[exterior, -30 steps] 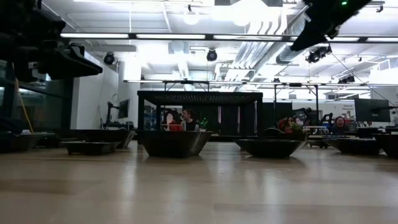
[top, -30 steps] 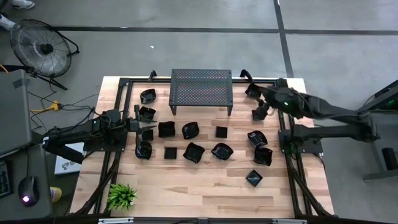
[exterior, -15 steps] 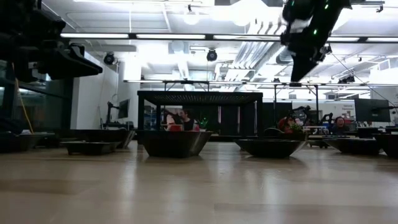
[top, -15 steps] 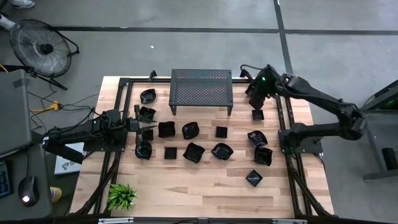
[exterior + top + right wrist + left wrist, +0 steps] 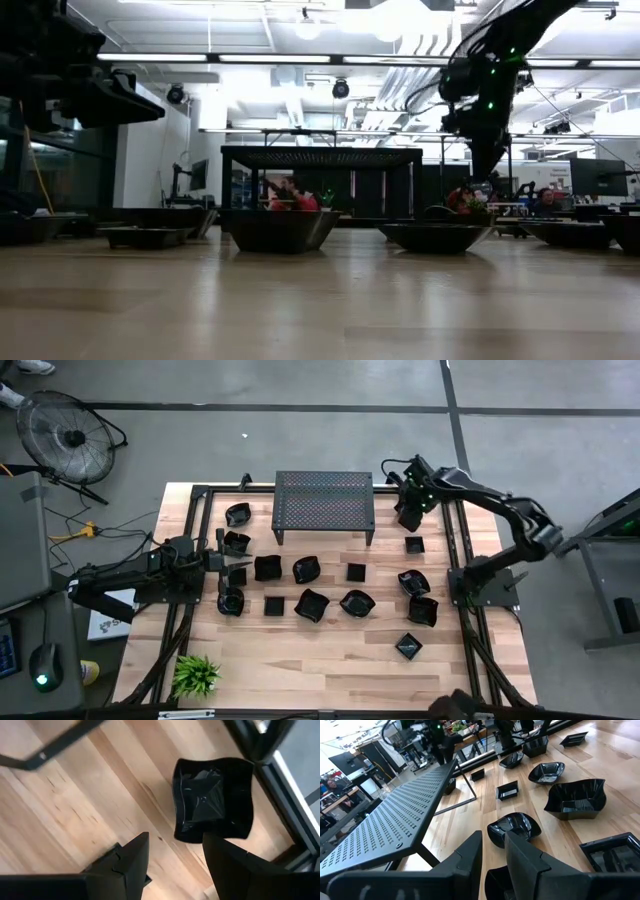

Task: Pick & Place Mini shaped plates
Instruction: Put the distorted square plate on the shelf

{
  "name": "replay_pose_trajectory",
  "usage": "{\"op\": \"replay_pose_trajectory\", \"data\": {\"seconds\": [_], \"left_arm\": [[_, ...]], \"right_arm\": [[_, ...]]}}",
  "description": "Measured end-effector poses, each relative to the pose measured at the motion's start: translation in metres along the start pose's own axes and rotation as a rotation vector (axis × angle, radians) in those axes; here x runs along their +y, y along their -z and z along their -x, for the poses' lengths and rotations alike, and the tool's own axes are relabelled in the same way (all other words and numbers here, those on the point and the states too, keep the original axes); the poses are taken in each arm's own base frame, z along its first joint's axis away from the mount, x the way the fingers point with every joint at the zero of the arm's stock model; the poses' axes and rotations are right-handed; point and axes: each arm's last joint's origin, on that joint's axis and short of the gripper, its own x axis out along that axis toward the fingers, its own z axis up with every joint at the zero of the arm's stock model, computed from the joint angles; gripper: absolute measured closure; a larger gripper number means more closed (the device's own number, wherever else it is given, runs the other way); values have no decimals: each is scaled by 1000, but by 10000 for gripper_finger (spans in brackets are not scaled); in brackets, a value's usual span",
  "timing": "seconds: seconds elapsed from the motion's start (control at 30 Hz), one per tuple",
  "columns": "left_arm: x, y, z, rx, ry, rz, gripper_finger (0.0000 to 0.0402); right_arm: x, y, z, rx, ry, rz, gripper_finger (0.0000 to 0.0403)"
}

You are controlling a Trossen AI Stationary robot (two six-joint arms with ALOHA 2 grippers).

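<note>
Several glossy black mini shaped plates [image 5: 311, 604] rest on their bases across the wooden table. My right gripper [image 5: 408, 512] hangs open at the far right, pointing down over a wavy square plate [image 5: 212, 802]. Its fingers [image 5: 135, 857] stand above that plate's near rim without touching it. Another small plate [image 5: 414, 544] lies just nearer. My left gripper [image 5: 232, 566] waits at the table's left among the plates. It points almost level, and its fingers [image 5: 470, 855] stand a narrow gap apart with nothing between them.
The black perforated stand [image 5: 323, 500] fills the far middle, just left of my right gripper. A black frame rail [image 5: 250, 740] runs close behind the wavy plate. A small green plant [image 5: 196, 675] stands at the near left corner. Bare wood shows along the near edge.
My right gripper has swung from the right toward the far edge and the stand's right end. It has come down and tipped from a slant to pointing downward, and it has stayed open. No plate has moved.
</note>
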Motion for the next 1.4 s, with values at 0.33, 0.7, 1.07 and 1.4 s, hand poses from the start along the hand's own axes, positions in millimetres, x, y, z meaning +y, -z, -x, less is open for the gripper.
{"op": "replay_pose_trajectory", "data": {"seconds": [0.33,0.7,1.07,1.4], "left_arm": [[0,0,0,0,0,0,321],[0,0,0,-1,0,0,321],[0,0,0,0,0,0,321],[0,0,0,0,0,0,321]], "right_arm": [[-2,-10,-33,53,-8,16,222],[-5,-13,-50,91,57,-57,222],[-7,-13,-50,89,87,-230,222],[-6,-13,-50,86,51,-168,222]]}}
